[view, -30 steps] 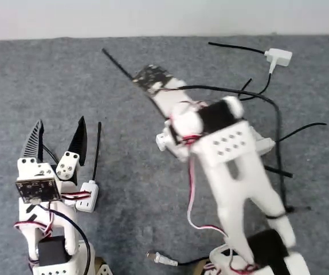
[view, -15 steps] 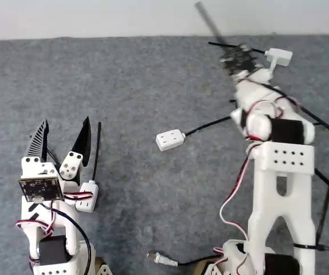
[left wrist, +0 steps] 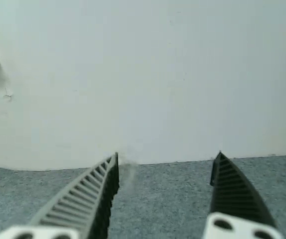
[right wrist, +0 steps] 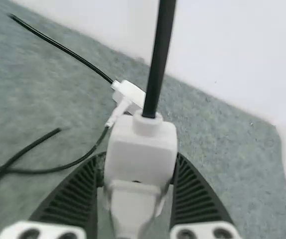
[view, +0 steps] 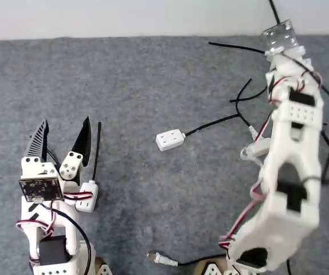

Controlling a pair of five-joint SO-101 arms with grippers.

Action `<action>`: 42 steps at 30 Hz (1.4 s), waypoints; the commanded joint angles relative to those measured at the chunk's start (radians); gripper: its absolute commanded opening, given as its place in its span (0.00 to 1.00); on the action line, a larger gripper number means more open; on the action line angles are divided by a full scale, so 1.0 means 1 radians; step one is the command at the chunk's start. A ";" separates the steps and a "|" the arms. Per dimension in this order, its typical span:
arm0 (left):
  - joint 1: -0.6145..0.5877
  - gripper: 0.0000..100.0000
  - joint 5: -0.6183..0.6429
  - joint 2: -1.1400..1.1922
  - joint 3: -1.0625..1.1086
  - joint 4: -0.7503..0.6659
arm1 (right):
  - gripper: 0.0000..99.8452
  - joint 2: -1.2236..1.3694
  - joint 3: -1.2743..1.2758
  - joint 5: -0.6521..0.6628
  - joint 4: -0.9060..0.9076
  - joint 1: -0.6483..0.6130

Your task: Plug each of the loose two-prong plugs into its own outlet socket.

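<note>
Carpet [view: 153, 86] — right gripper [right wrist: 140, 160] pinches, seemingly, a plug [right wrist: 141, 142], prongs hidden; left gripper [left wrist: 167, 155] spread.

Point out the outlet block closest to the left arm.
The outlet block beside the left arm, at its wrist; the mid-carpet outlet block lies farther off.

White outlet socket [view: 170, 139], black cord [view: 210, 125], grey carpet [view: 153, 80]

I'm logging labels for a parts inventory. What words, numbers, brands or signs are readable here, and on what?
None can be read.
The outlet socket: plain white, with slots but no legible print.
The white corded block held by the right gripper: its visible faces are blank.
The circuit board at the left wrist: any markings are too small to read.
</note>
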 commanded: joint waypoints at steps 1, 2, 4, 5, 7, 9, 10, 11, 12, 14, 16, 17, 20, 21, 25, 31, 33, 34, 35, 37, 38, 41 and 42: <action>0.018 0.30 -0.011 -0.009 -0.005 -0.032 | 0.01 0.392 -0.605 0.008 0.085 0.030; 0.029 0.30 -0.012 -0.009 0.002 -0.032 | 0.01 0.487 -0.735 0.008 0.114 0.031; 0.051 0.30 -0.040 -0.009 0.016 -0.038 | 0.01 0.670 -0.991 0.009 0.168 0.031; 0.064 0.30 -0.055 -0.008 0.024 -0.052 | 0.02 0.754 -1.117 0.009 0.197 0.031; 0.075 0.30 -0.075 -0.009 0.050 -0.080 | 0.11 0.909 -1.353 0.014 0.297 0.025; 0.074 0.30 -0.077 -0.009 0.058 -0.098 | 0.27 1.010 -1.562 0.014 0.476 0.007; 0.074 0.30 -0.077 -0.009 0.058 -0.098 | 0.33 1.030 -1.593 0.014 0.575 -0.007; 0.077 0.30 -0.077 -0.009 0.058 -0.098 | 0.37 1.018 -1.565 0.015 0.650 -0.016; 0.077 0.30 -0.077 -0.009 0.058 -0.097 | 0.37 0.989 -1.571 0.009 0.713 -0.022; 0.077 0.30 -0.077 -0.009 0.059 -0.097 | 0.34 0.938 -1.568 0.000 0.811 -0.025; 0.077 0.30 -0.077 -0.009 0.059 -0.097 | 0.31 0.892 -1.570 -0.048 0.881 -0.033; 0.077 0.30 -0.077 -0.009 0.059 -0.097 | 0.31 0.863 -1.571 -0.064 0.918 -0.044; 0.077 0.30 -0.077 -0.009 0.059 -0.097 | 0.32 0.768 -1.570 -0.077 1.089 -0.085; 0.077 0.30 -0.077 -0.009 0.059 -0.097 | 0.33 0.736 -1.570 -0.078 1.152 -0.105; 0.077 0.30 -0.081 -0.009 0.059 -0.097 | 0.33 0.639 -1.565 -0.103 1.362 -0.185; 0.077 0.30 -0.081 -0.009 0.059 -0.097 | 0.33 0.598 -1.521 -0.187 1.356 -0.213; 0.078 0.30 -0.078 -0.008 0.059 -0.097 | 0.33 0.575 -1.499 -0.192 1.357 -0.234; 0.078 0.30 -0.078 -0.008 0.059 -0.097 | 0.33 0.555 -1.485 -0.198 1.357 -0.249; 0.078 0.30 -0.077 -0.008 0.059 -0.097 | 0.33 0.526 -1.467 -0.209 1.357 -0.262; 0.078 0.30 -0.077 -0.008 0.059 -0.097 | 0.33 0.450 -1.428 -0.227 1.357 -0.288; 0.078 0.30 -0.077 -0.008 0.058 -0.097 | 0.33 0.407 -1.402 -0.235 1.357 -0.302; 0.080 0.30 -0.077 -0.008 0.054 -0.097 | 0.33 0.254 -1.263 -0.267 1.357 -0.348; 0.080 0.30 -0.077 -0.008 0.054 -0.097 | 0.33 0.199 -1.191 -0.275 1.357 -0.363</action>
